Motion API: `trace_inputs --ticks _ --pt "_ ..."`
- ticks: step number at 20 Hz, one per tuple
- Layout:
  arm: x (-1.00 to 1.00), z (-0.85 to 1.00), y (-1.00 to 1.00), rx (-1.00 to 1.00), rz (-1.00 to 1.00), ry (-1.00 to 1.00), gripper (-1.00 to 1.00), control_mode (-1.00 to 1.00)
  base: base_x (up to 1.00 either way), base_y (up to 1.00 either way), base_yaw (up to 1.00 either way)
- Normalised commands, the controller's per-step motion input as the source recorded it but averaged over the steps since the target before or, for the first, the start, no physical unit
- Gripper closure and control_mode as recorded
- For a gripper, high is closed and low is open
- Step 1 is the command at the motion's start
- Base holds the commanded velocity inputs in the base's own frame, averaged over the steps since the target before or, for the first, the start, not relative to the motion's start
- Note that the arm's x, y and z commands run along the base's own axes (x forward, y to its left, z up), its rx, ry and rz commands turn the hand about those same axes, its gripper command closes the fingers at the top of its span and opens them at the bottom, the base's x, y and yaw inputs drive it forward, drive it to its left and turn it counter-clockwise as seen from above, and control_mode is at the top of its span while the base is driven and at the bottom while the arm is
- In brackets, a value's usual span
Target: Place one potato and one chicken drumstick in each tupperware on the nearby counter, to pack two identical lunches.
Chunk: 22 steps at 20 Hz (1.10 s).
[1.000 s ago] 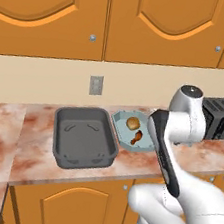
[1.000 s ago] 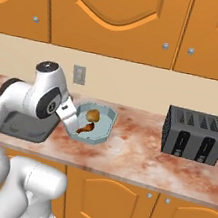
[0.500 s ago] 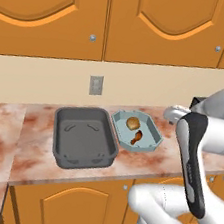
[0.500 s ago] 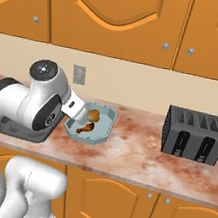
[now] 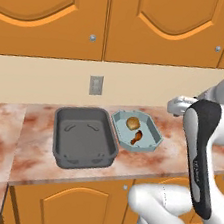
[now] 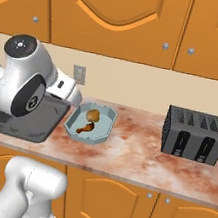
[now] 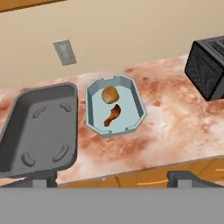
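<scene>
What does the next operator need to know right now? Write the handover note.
End effector: fingertips apart, nothing between them, raised back from the counter.
Teal tupperware: holds one potato and one chicken drumstick, lying side by side. That lunch looks packed.
Grey tupperware: nothing in it, sits right beside the teal one, on the side away from the toaster.
Left: one more potato and one more drumstick for the grey tray.
</scene>
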Motion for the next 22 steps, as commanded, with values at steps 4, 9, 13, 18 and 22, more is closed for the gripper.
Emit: trace_inputs --ticks 4,9,13,18,22 --pt "0.00 0.00 0.00 0.00 0.00 0.00 -1.00 1.00 -0.05 0.44 0.05" --pt "0.00 0.00 0.00 0.00 0.00 0.00 -1.00 1.00 -0.38 -0.08 0.00" --pt "0.00 0.00 0.00 0.00 0.00 0.00 -1.00 1.00 -0.77 -0.88 0.00" --pt "0.00 0.00 0.00 0.00 0.00 0.00 -1.00 1.00 -0.67 -1.00 0.00" --pt "0.00 0.00 0.00 0.00 0.00 0.00 -1.00 1.00 -0.83 -1.00 0.02"
